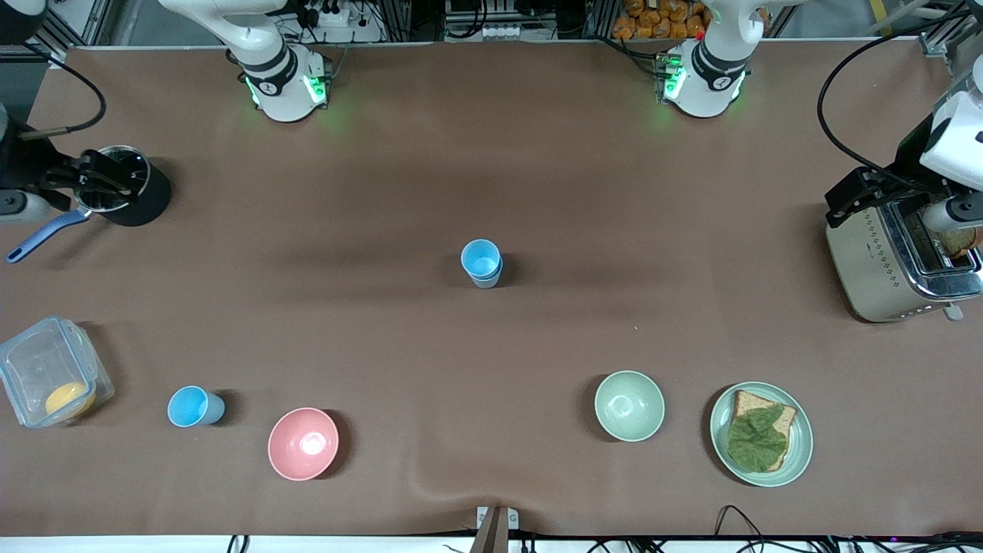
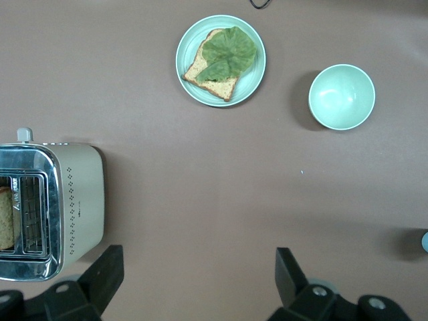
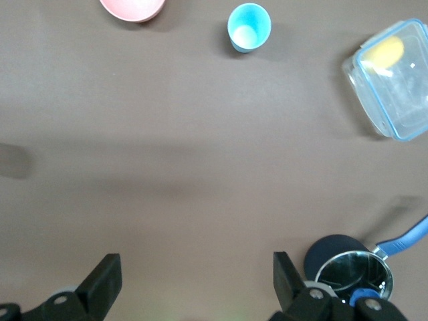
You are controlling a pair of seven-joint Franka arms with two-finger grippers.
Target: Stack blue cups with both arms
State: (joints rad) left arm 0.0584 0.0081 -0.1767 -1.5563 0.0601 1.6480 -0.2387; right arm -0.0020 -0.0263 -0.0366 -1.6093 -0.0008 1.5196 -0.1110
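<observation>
Two blue cups stand nested in one another at the table's middle. A single blue cup stands upright nearer the front camera, toward the right arm's end, beside the pink bowl. It also shows in the right wrist view. My right gripper is open and empty, up over the pot; its open jaws show in the right wrist view. My left gripper is open and empty, up beside the toaster; its jaws show in the left wrist view. Both are well away from the cups.
A pot with a blue handle and a clear lidded container are at the right arm's end. A toaster, a plate with bread and lettuce and a pale green bowl are toward the left arm's end.
</observation>
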